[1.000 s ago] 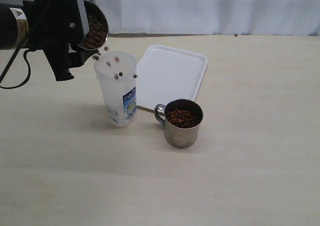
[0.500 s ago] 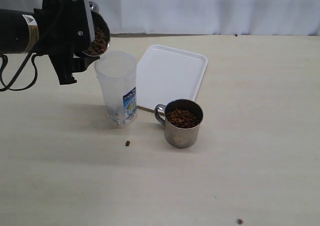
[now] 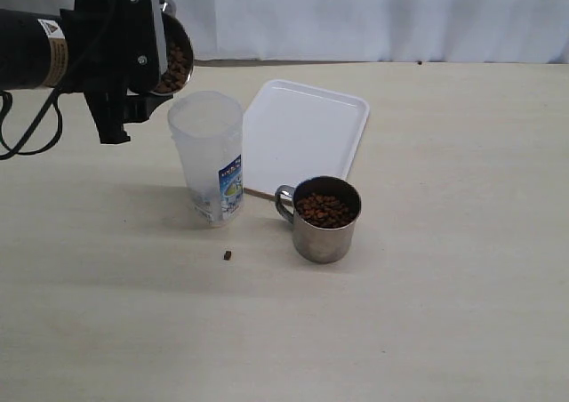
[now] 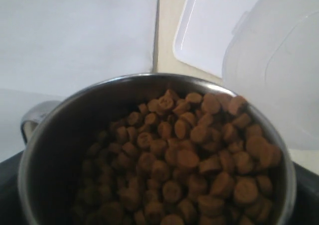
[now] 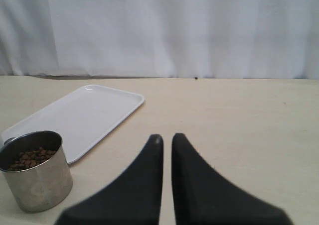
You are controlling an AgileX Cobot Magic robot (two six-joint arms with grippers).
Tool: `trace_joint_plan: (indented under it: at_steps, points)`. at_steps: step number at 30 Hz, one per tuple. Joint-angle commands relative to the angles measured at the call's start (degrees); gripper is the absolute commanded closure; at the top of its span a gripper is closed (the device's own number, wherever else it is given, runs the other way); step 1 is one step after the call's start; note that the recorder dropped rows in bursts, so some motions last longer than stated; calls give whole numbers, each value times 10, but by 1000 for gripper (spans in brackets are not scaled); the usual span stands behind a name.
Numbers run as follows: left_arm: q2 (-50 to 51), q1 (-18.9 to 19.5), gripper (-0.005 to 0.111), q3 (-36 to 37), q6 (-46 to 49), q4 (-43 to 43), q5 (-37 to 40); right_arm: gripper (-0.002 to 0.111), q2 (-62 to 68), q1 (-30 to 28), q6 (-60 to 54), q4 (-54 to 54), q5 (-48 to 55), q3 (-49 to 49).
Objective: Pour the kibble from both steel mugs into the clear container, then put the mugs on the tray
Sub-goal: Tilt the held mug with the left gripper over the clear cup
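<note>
My left gripper (image 3: 142,57) is shut on a steel mug (image 3: 174,57) and holds it tilted above and just left of the clear container (image 3: 207,157). Brown kibble (image 4: 189,155) fills this mug up to its lower rim (image 4: 149,79); none is falling. The container (image 4: 279,75) stands upright, its label facing front. The second steel mug (image 3: 325,220), full of kibble, stands right of the container, by the white tray's (image 3: 302,135) near corner. My right gripper (image 5: 167,138) is shut on nothing and hovers low over the table, with that mug (image 5: 37,177) and the tray (image 5: 79,118) off to one side.
One stray pellet (image 3: 228,255) lies on the table in front of the container. A white curtain (image 3: 373,15) closes off the far edge of the table. A black cable (image 3: 27,135) hangs from the left arm.
A second ago pellets were falling from the tilted mug at the container's mouth. The mug has since tipped back a little, the falling has stopped, and one pellet lies on the table.
</note>
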Motion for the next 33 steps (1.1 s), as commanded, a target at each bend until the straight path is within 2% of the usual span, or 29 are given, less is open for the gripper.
trace_joint_plan:
  at_steps: [1, 27, 33]
  points:
    - [-2, -5, 107, -7, 11, -4, 15, 103, -2, 2, -4, 1, -5, 3]
    - [1, -14, 107, -8, 27, -4, 40, 103, -2, 2, -4, 1, -5, 3]
    - [2, -32, 107, -8, 30, -4, 64, 103, -2, 2, -4, 1, -5, 3]
